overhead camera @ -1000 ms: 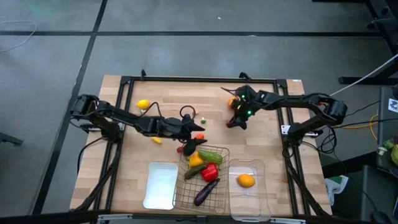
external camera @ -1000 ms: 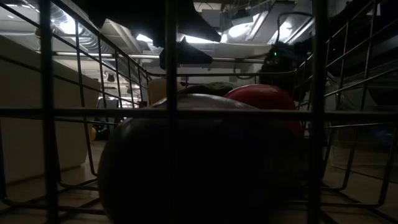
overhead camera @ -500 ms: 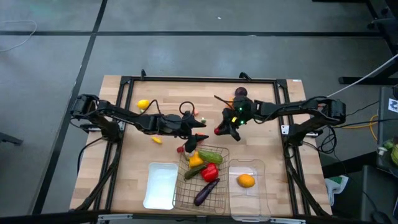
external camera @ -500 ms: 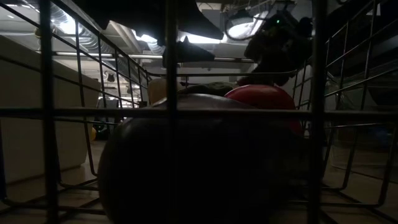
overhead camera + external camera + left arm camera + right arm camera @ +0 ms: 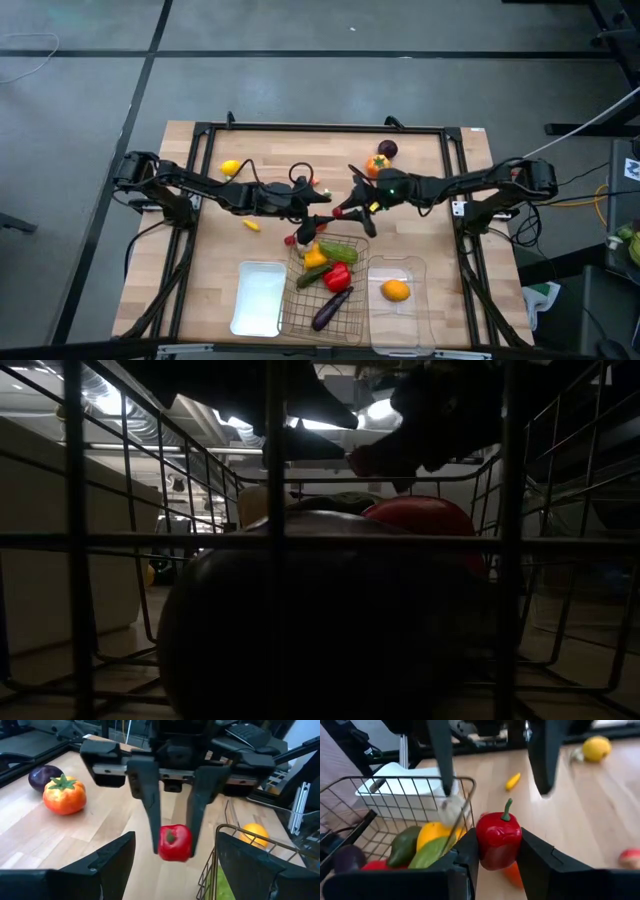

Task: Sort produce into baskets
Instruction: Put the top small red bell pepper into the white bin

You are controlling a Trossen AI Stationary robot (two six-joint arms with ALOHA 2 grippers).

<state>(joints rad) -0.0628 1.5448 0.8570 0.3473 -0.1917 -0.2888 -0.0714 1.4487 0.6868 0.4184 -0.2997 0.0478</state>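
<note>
My right gripper (image 5: 348, 211) is over the table's middle, shut on a small red pepper (image 5: 498, 840) with a green stem. My left gripper (image 5: 322, 210) faces it from the left, open and holding nothing, its fingers (image 5: 442, 755) on either side of the gap ahead of the pepper. Just nearer stands the wire basket (image 5: 352, 312) with a yellow pepper (image 5: 435, 834), green cucumbers (image 5: 427, 852), a red pepper (image 5: 337, 276) and an eggplant (image 5: 331, 308). The white tray (image 5: 258, 298) lies left of it. The clear bin (image 5: 400, 315), to its right, holds an orange (image 5: 396, 290). My right gripper pinches the red pepper's two sides (image 5: 161, 842) between its two fingers, at their free ends. The fingers come from the table's right, slanting a little down. The pepper is lifted clear of the table, its stem (image 5: 508, 809) pointing away from the gripper toward my left gripper.
A tomato-like orange fruit (image 5: 377, 165) and a purple one (image 5: 387, 150) sit at the far right. A lemon (image 5: 231, 168) lies far left and a small yellow piece (image 5: 252, 226) left of the basket. Small red pieces (image 5: 292, 239) lie by the basket's far corner.
My right gripper has carried the red pepper from the far right part of the table toward the left and the near edge, up to my left gripper and the wire basket, rolling as it went. The tomato-like fruit and the purple one now show behind it.
</note>
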